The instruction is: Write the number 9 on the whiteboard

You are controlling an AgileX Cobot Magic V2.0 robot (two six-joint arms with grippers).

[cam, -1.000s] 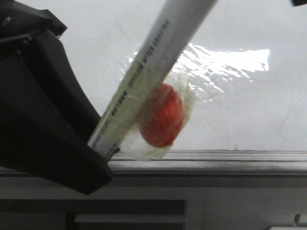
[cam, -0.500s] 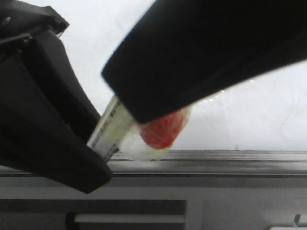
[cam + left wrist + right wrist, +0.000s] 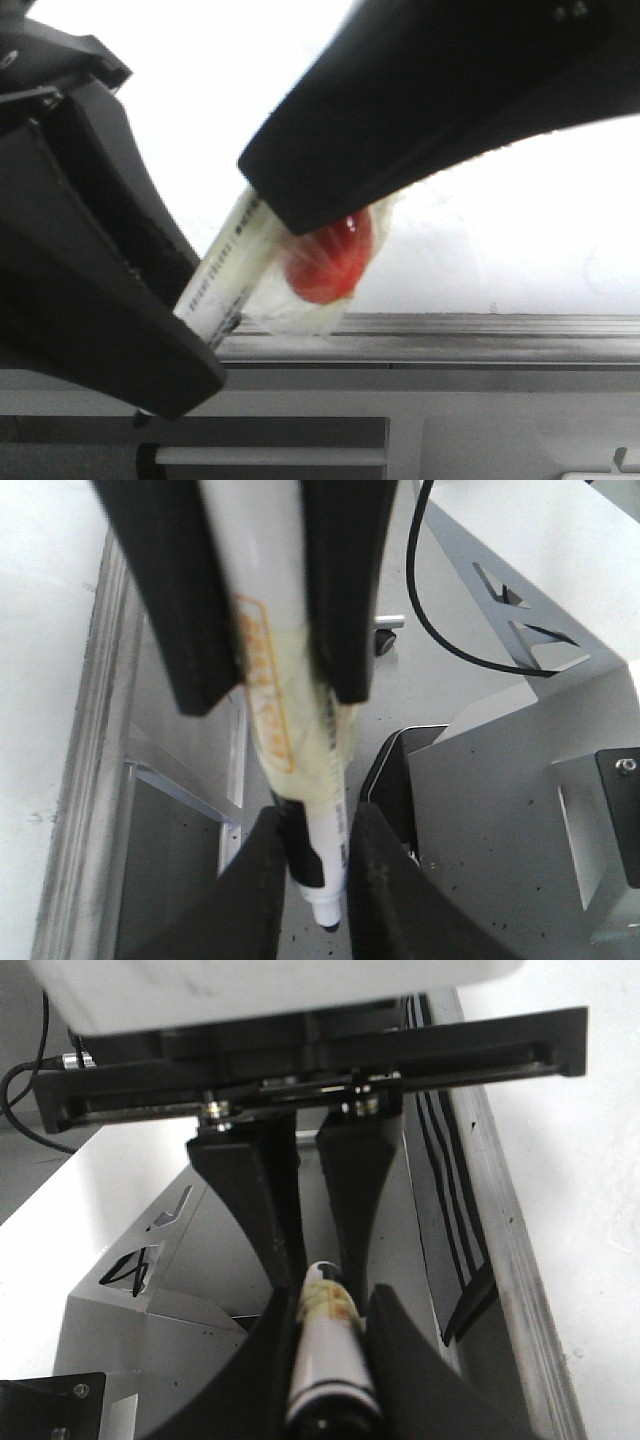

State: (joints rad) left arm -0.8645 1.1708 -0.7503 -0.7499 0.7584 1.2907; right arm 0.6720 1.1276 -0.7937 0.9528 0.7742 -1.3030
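Right fingers [image 3: 300,205] now around marker [image 3: 232,262]

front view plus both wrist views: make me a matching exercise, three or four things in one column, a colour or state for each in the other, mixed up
Things:
1. left gripper
2. right gripper
3. round patch taped onto the white marker pen
4. large glossy white whiteboard

States or colours:
A. red
B. clamps the pen's tip end
C. blank where it shows
D. closes on the pen's taped barrel

Pairs: 1-B, 2-D, 3-A, 4-C
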